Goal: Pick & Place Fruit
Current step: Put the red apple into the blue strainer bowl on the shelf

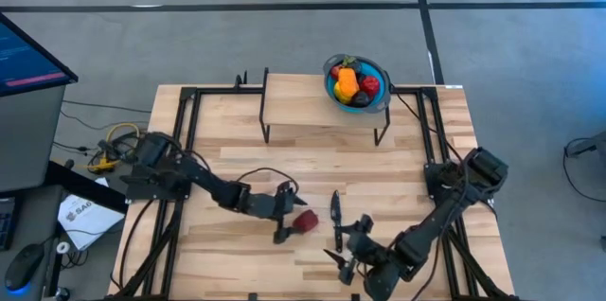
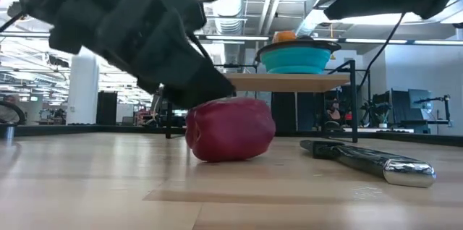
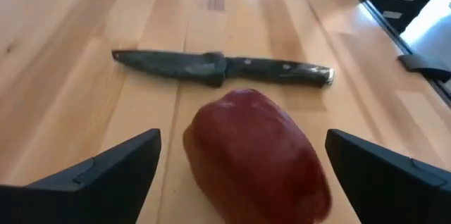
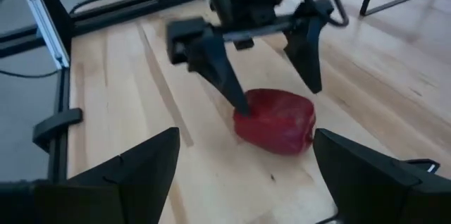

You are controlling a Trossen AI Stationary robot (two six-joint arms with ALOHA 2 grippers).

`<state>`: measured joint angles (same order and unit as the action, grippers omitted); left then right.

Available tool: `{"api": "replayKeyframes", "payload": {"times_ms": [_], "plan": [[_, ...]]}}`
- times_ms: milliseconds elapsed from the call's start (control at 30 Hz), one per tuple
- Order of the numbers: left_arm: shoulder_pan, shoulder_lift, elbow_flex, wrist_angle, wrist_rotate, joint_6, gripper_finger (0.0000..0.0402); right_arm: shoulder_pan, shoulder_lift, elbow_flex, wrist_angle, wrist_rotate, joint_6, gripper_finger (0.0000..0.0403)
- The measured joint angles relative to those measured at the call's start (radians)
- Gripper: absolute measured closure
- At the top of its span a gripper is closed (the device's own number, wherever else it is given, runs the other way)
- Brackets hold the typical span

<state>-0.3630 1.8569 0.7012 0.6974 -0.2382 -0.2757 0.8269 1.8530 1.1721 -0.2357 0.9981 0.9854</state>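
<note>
Now sitting on the worktop (image 1: pixel 237 164): red fruit (image 1: pixel 305 221), lying free, nothing gripping it. Lying between the left gripper (image 1: pixel 284 212) jaws, which are standing wide open, one finger each side w/ clear gaps showing in the left wrist view (image 3: pixel 257 157). One left fingertip looking v. close to the fruit's top in the right wrist view (image 4: pixel 275 120) — touching or just apart, can't tell. Long axis of the fruit running roughly along the left jaws' line of sight, blunt end toward the camera, so jaws already bracketing the short width. Left arm clearly nearer; right gripper (image 1: pixel 352 256) waiting near the front edge, jaws also open, holding nothing, pointing at the fruit from beyond the knife (image 1: pixel 335 218).

Knife lying flat just beside the fruit, on the side away from the left arm, blade and handle running crosswise to the left jaws' approach; apart from the fruit, not touching.

Blue bowl (image 1: pixel 356 85) sitting on a raised shelf (image 1: pixel 322 107) at the far side, well apart from the fruit, already holding several pcs — orange, yellow, red, dark.

Worktop being pale wood planks, bare around the fruit. Behind, in the low view: open workshop room, ceiling ducts, lights, racks.
</note>
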Motion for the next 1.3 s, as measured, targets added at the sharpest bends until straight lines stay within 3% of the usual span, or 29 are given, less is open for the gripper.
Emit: {"api": "replayKeyframes", "payload": {"times_ms": [200,333,600,867,967,1133,1300], "plan": [[0.004,0.051,0.000,0.006,0.001,-0.096,0.0015,-0.005,0.000,0.000,0.003,0.026,0.010,0.0083],[0.004,0.058,0.000,0.003,0.001,-0.129,0.0042,-0.031,0.001,0.000,0.007,0.025,0.010,0.0083],[0.004,0.042,0.000,-0.010,0.013,-0.125,0.0192,-0.050,0.131,-0.001,0.083,-0.014,0.044,0.0083],[0.000,-0.054,-0.011,-0.017,0.242,0.011,0.0195,-0.029,0.164,0.000,0.015,-0.056,0.187,0.0083],[-0.003,-0.113,-0.019,-0.019,0.324,0.106,0.0190,-0.040,0.156,0.000,0.069,-0.079,0.090,0.0083],[-0.004,-0.183,-0.019,-0.022,0.330,0.147,0.0134,-0.105,0.156,0.001,0.264,-0.127,-0.191,0.0083],[-0.003,-0.203,-0.019,-0.022,0.331,0.148,0.0142,-0.165,0.150,0.001,0.388,-0.196,-0.417,0.0083]]}}
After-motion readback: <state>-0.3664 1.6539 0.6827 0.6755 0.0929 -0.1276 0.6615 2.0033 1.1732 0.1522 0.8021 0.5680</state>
